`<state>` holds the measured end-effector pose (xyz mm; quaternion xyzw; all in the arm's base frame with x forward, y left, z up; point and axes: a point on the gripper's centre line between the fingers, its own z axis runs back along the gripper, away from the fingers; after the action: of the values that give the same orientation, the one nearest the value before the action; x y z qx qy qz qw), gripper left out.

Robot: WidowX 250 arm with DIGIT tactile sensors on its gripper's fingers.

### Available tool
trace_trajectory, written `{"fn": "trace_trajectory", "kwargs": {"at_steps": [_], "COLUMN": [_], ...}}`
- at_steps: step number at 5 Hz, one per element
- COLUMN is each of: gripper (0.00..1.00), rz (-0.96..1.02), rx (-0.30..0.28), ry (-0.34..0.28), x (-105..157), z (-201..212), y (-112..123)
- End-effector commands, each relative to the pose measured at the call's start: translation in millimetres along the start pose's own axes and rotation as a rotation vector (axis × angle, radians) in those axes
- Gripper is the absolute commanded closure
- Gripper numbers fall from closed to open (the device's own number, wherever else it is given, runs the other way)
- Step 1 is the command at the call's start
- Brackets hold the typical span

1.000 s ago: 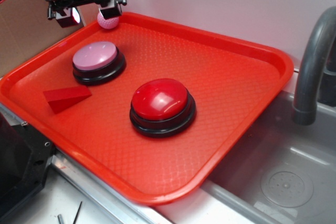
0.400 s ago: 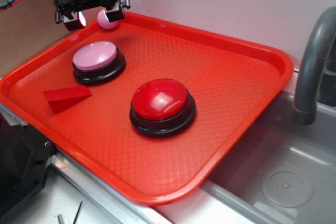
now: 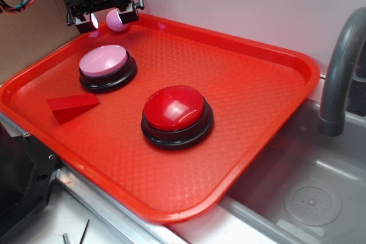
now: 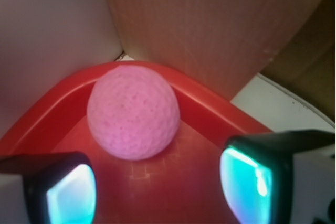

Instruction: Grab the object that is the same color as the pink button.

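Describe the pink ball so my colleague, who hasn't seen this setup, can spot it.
Find the red tray beside the sink, then its far left corner past the pink button. The pink ball sits there by the open tool: small, dimpled, far smaller than either button.

A red plastic tray (image 3: 274, 78) with a textured floor carries a red-topped dome button (image 3: 176, 115) on a black base near its middle and a red wedge block (image 3: 71, 107) near its left edge. Beside the tray lie a grey sink basin (image 3: 309, 198) and a grey faucet (image 3: 340, 67), with a brown cardboard panel (image 4: 210, 30) behind the tray's far corner.
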<state>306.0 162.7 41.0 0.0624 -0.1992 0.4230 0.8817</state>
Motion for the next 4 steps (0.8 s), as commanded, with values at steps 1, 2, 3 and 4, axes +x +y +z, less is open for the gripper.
{"fn": "trace_trajectory", "kwargs": {"at_steps": [1,2,3,4], "gripper": [0.00,0.00,0.00,1.00], "rz": [0.032,0.029,0.022,0.025], "rx": [-0.006,-0.011,-0.007,-0.020], "ry": [-0.070,-0.077,-0.061,-0.042], "x": [33.0,36.7,39.0,40.0], "z": [5.5,-0.1,-3.7,-7.5], "y": [-1.8,-2.9,-3.6,-2.2]}}
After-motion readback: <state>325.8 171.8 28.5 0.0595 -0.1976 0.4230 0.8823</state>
